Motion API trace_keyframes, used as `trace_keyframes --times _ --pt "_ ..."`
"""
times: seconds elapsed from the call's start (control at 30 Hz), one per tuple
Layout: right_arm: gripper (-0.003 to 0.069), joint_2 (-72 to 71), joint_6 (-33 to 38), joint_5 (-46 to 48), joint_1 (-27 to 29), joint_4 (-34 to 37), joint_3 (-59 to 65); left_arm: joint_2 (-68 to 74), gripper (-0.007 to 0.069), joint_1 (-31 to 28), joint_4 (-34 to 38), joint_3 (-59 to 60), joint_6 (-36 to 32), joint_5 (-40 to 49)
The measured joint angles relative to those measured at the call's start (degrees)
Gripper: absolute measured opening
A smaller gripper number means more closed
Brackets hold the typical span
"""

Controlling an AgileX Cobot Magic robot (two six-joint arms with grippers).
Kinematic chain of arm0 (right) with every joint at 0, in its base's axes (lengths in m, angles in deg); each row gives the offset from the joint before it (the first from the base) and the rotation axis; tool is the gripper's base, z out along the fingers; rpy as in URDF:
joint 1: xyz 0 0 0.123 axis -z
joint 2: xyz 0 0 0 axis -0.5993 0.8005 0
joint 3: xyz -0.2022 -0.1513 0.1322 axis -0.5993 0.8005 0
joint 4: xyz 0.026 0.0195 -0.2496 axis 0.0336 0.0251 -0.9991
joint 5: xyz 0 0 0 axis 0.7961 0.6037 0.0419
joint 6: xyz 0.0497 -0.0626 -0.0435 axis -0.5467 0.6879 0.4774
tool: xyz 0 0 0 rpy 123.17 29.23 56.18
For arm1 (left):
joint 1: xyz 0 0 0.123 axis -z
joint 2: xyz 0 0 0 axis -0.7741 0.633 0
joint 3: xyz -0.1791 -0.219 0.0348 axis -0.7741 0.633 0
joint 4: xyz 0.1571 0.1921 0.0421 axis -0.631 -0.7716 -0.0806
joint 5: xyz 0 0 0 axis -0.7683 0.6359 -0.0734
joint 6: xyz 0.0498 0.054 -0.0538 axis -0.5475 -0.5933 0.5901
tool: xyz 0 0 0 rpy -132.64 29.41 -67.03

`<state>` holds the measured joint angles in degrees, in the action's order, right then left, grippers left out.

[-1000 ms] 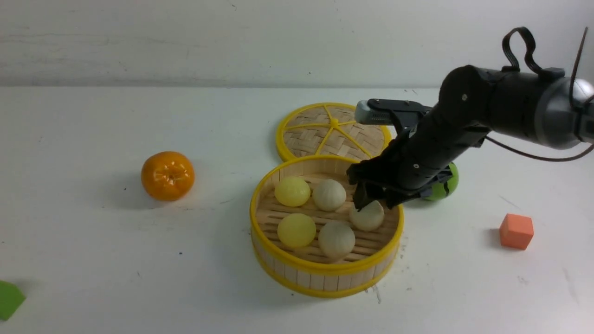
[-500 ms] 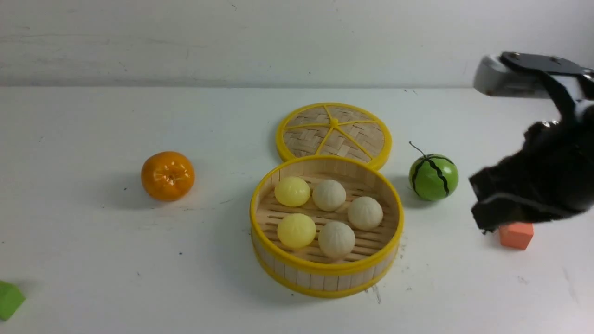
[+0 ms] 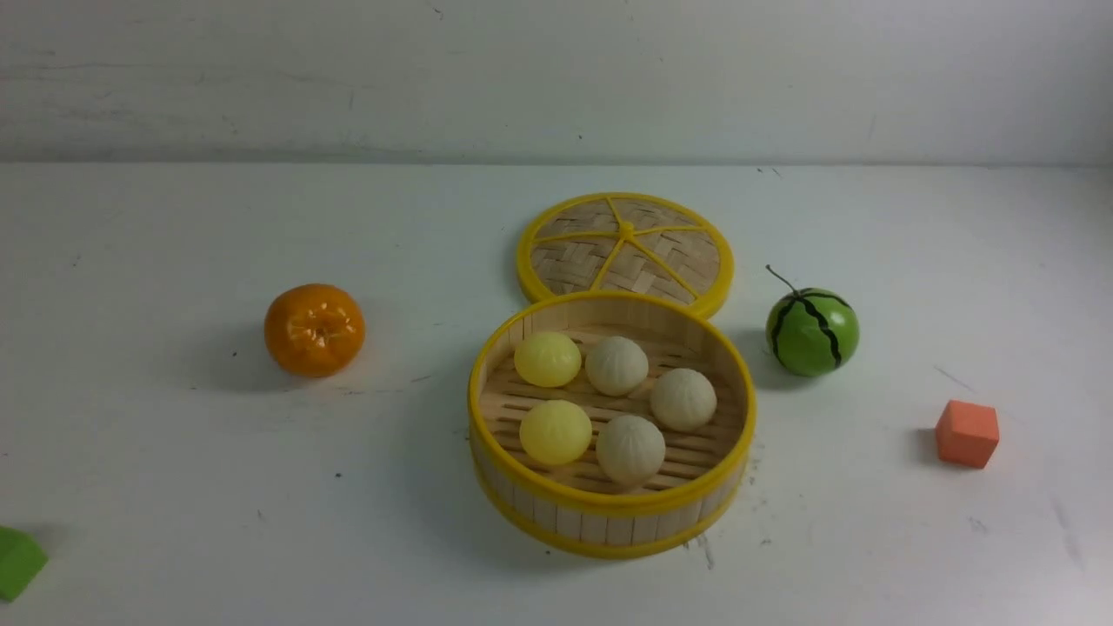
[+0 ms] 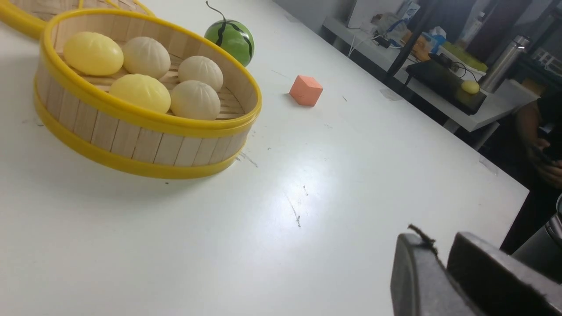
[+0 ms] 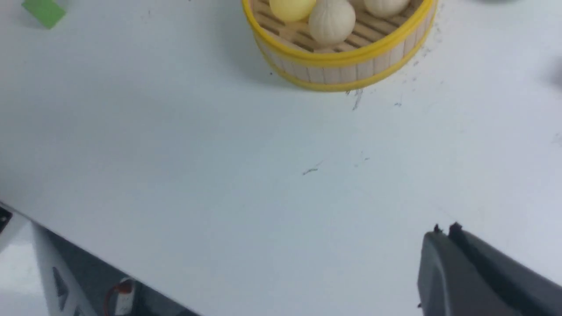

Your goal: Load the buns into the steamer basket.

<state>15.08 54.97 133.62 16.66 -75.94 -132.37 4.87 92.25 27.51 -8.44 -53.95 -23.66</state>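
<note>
Five Buns In, Pincers Idle

Leftmost, the left pincer (image 4: 441,252) has a slim gap between its tips, with nothing in it. In the front view, the orange tangerine (image 3: 315,330) sits apart from the steamer basket (image 3: 613,526), on its nine o'clock side.

Inside the basket rest two yellow buns (image 3: 555,433), towards nine o'clock, and three cream buns (image 3: 630,449), from about one round to five. The woven lid (image 3: 569,271) lies flat on the desk (image 3: 348,530) at the basket's twelve.

Further right come the watermelon ball (image 3: 809,335), near two o'clock, and the coral cube (image 3: 967,433), near three. The right pincer (image 5: 445,230) is pressed closed, gripping nothing.

Placing looks finished; the next move probably calls only for both arms to rest clear of the basket. No brand, label or writing is legible.
</note>
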Motion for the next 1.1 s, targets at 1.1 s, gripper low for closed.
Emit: trace_keyframes --times 1.1 --pt "-0.0008 -35.5 -6.8 -49.6 16.7 -8.3 60.7 0.0 0.0144 0.0 0.0 0.0 0.0 0.1"
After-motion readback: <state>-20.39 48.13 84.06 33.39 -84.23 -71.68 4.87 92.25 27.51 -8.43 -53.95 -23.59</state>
